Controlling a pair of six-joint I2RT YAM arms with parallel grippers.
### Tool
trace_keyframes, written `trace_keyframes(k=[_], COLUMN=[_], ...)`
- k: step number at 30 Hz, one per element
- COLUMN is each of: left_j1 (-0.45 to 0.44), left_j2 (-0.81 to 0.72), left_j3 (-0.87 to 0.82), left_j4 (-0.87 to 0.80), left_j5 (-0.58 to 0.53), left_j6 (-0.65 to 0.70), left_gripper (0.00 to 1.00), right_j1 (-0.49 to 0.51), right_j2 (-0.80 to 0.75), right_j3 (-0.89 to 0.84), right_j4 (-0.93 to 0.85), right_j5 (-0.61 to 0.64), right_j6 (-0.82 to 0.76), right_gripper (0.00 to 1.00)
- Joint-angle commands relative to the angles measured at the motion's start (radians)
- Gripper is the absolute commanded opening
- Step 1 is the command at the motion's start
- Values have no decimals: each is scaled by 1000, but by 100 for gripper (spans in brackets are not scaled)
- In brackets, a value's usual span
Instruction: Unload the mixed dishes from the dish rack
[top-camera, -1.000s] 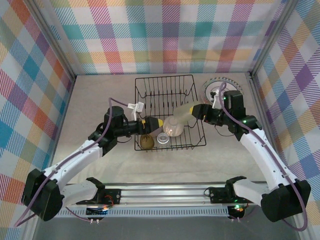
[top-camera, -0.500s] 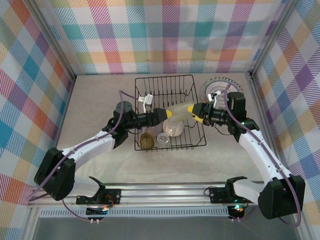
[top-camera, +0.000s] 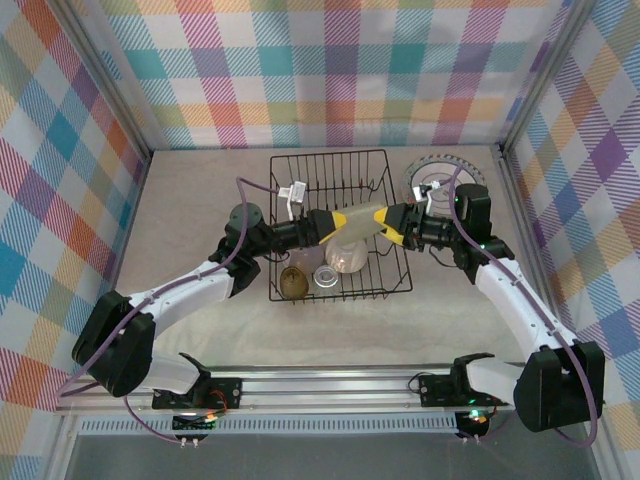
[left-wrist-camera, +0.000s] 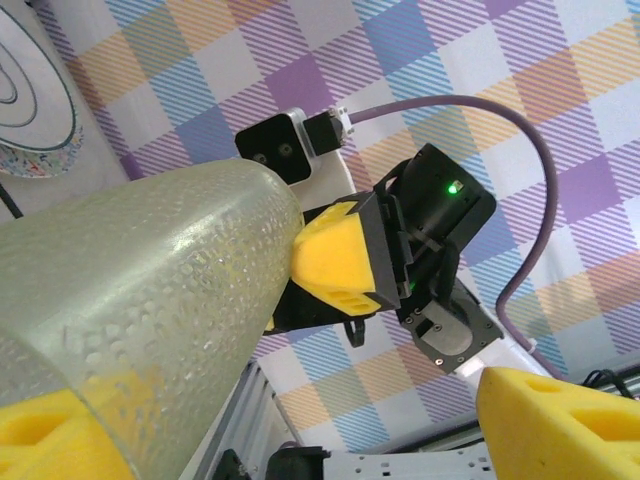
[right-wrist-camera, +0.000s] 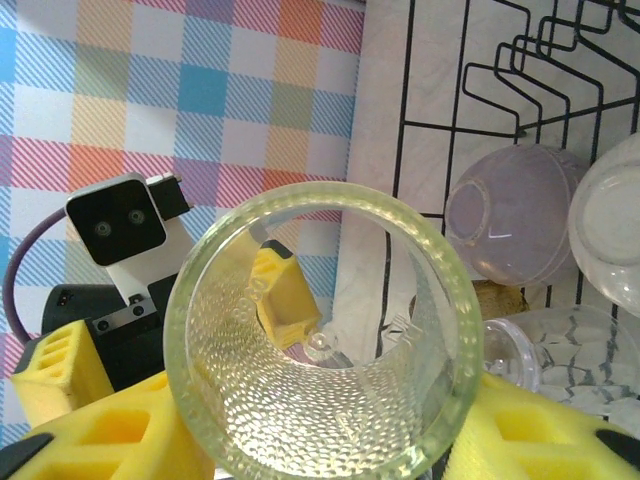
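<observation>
**Plaid-walled table: yellow-green cup between two pincers**

Plaid cloth walls on three sides, pale table (top-camera: 200, 200) below.

Pale yellow-green cup (top-camera: 362, 219) up off the wire, lying on its side between the two pincers and directly above the dish rack (top-camera: 328, 154). Clamped by the right pincer (top-camera: 386, 221). From the right wrist, the open mouth of the cup (right-wrist-camera: 315, 400) faces the camera, with a yellow finger (right-wrist-camera: 110, 430) pressed to each flank.

Left pincer (top-camera: 344, 222) at the cup's far end, jaws apart. From the left wrist, one finger (left-wrist-camera: 45, 440) sits low against the pebbled wall of the cup (left-wrist-camera: 150, 300), touching or just beside it, cannot tell which. Second finger (left-wrist-camera: 560, 420) stands well clear of the cup.

Beneath both pincers, at the near end of the rack: cream bowl (top-camera: 343, 258) turned dome-up, clear cup (top-camera: 327, 277) just beside it, amber cup (top-camera: 293, 282) at the near left corner. Far half of the rack shows bare wire dividers.

Behind the right pincer, outside the rack and flat on the table: ringed plate (top-camera: 428, 172), partly hidden by the arm and its purple cable.
</observation>
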Motion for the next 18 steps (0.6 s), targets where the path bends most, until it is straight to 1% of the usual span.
trace_keyframes(k=[1,6,9,12,15,18], left_j1=[-17,-20,-28,-41,-54,-63], left_j2=[-38,-51,-47,-36,-22,-13], left_j3=[-18,-32,-34,-31,-24,-18], left_j4=[94,79,84,105,120,128], left_j5=[-18,-51,-66,-72,-75,-80], left_j6=[-22,-28,-33,-41,-48,-53], left_gripper=[78,68,59,46,31,10], right_j1=[-8,-9,-9,-9,-9,-9], right_j2=[18,39,43,41,39,36], right_j3=[-10,-18,-22,-27,-29,-34], right_j4=[70,130,154,156,161,172], right_j5=[-32,-54,-66,-71,-75,-81], right_j6=[27,65,77,78,77,83], right_gripper=[27,27,27,27,27,28])
